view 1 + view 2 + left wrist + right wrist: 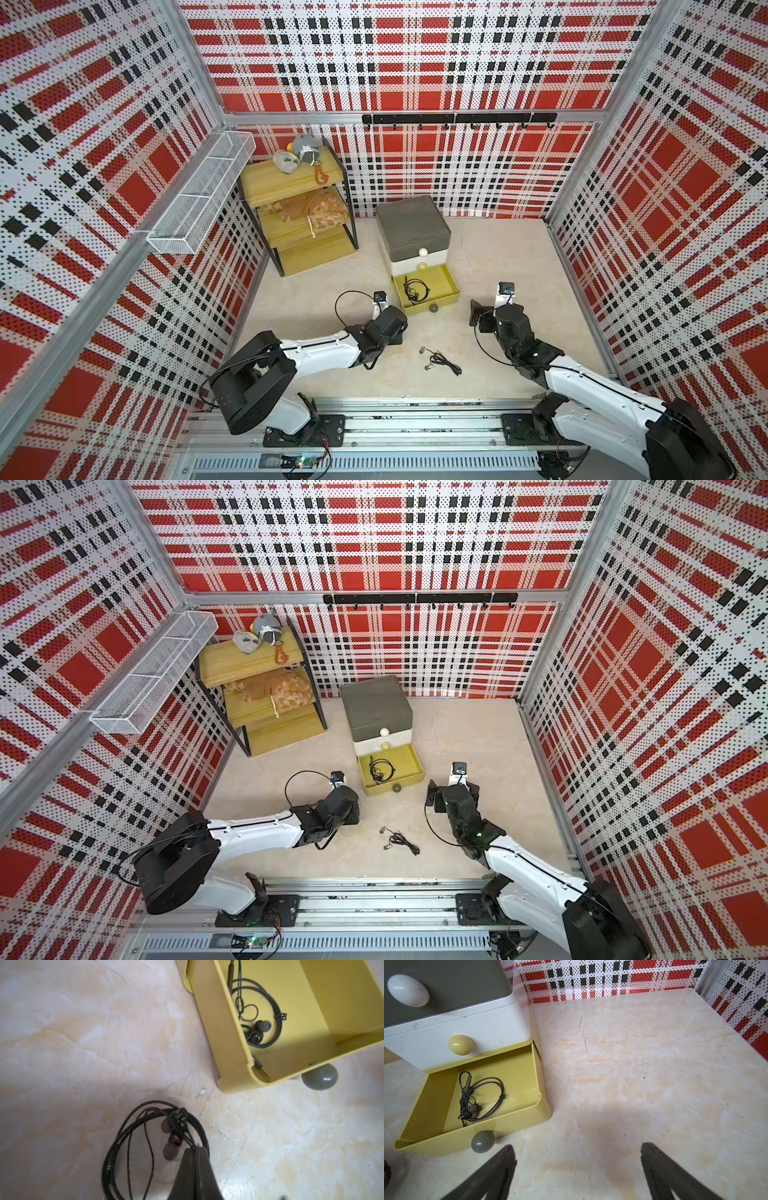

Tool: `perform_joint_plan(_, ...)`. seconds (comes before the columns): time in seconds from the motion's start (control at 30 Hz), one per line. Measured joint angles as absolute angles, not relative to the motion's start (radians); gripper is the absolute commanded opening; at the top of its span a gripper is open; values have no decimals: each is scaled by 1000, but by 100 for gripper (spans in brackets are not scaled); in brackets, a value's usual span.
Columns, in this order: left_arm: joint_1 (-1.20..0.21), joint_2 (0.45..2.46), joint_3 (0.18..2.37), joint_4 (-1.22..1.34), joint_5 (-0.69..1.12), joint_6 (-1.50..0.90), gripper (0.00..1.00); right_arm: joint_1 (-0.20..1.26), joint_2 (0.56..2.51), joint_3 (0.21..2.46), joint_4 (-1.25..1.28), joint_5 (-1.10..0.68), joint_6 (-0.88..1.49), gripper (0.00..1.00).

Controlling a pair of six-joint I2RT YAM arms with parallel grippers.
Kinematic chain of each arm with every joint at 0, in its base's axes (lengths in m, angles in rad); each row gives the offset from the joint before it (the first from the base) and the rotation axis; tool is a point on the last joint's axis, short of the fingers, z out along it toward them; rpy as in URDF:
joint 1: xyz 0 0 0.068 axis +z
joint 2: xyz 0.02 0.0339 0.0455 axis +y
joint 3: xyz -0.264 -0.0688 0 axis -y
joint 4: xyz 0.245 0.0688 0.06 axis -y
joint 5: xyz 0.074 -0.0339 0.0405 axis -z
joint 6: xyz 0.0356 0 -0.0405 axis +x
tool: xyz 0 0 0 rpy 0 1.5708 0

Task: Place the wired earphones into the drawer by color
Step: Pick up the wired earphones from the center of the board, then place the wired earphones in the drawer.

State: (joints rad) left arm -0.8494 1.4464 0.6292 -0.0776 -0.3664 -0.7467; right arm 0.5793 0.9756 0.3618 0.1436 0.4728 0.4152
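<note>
Inspection finding: no legible text, label, brand, number or sign in any view (drawer unit (452,1022) and plaid wall panels (415,62) show only colour and pattern).

The left arm (320,353) is stretched forward and low, with its wrist bent downward, and the left gripper (197,1148) is pressed closed on the cable of the black earphones (174,1139). The right arm (582,386) is extended forward, and the right gripper (577,1145) is held with its jaws spread wide.

Yellow drawer (226,1047), black earphones (174,1140)
</note>
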Motion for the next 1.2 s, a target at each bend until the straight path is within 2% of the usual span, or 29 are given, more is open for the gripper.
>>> perform_joint_plan(0.3, -843, 1357, 641, -87, -372, -735, 0, 579, 967, 360, 158, 494, 415, 100)
perform_joint_plan(0.7, -843, 1309, 812, -90, -372, -693, 0, 578, 873, 340, 161, 489, 416, 100)
perform_joint_plan(1.2, -843, 1534, 1014, -20, -298, -627, 0, 577, 818, 323, 146, 494, 413, 100)
